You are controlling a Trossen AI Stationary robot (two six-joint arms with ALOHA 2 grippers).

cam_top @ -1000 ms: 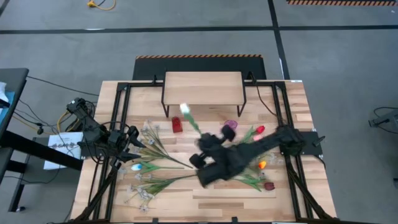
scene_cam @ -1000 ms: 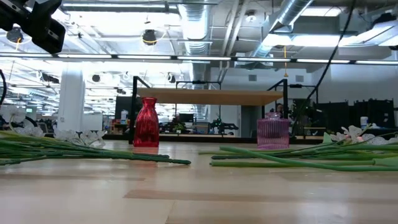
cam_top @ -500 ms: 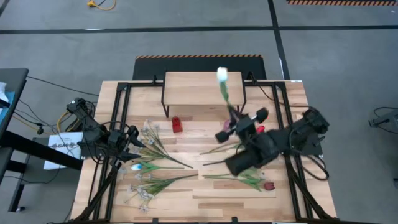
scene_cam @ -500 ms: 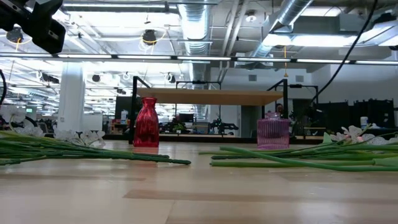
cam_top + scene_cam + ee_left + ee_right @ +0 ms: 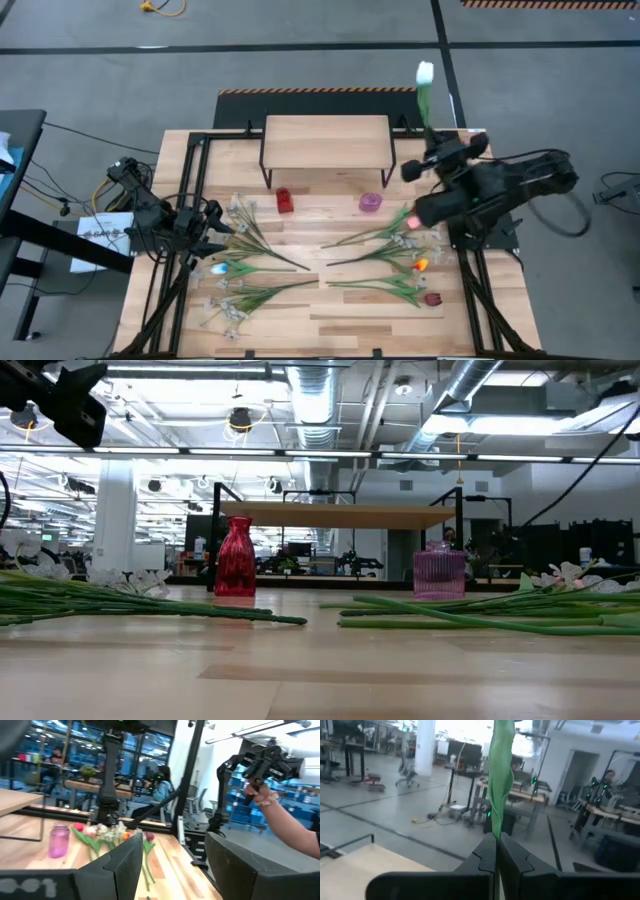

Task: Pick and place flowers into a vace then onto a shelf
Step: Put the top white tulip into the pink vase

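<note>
Task barely started: no flower is seen in either vase, and the shelf (image 5: 325, 138) top is bare. The red vase (image 5: 284, 200) and the pink ribbed vase (image 5: 371, 203) stand empty on the surface (image 5: 330, 320) just in front of the shelf, red toward 9 o'clock of pink. One white tulip (image 5: 424, 74) has been picked: its green stem (image 5: 500, 775) is clamped between the closed fingers of the right end effector (image 5: 437, 158), which is held raised near the surface's back right corner, at about 2 o'clock from the pink vase. The stem runs up from the fingers toward 12 o'clock, so the white head sits beyond the surface's back edge, over the floor. The remaining flowers are still lying flat: white blossom sprays (image 5: 240, 215) on the left half, tulip stems with red, orange and dark red heads (image 5: 415, 262) on the right half, at 6 o'clock below the right end effector. The left end effector (image 5: 212, 228) waits at the left edge with fingers spread, nothing held. Left to do: the held tulip into a vase, the other stems as well, then the vase onto the shelf.
</note>
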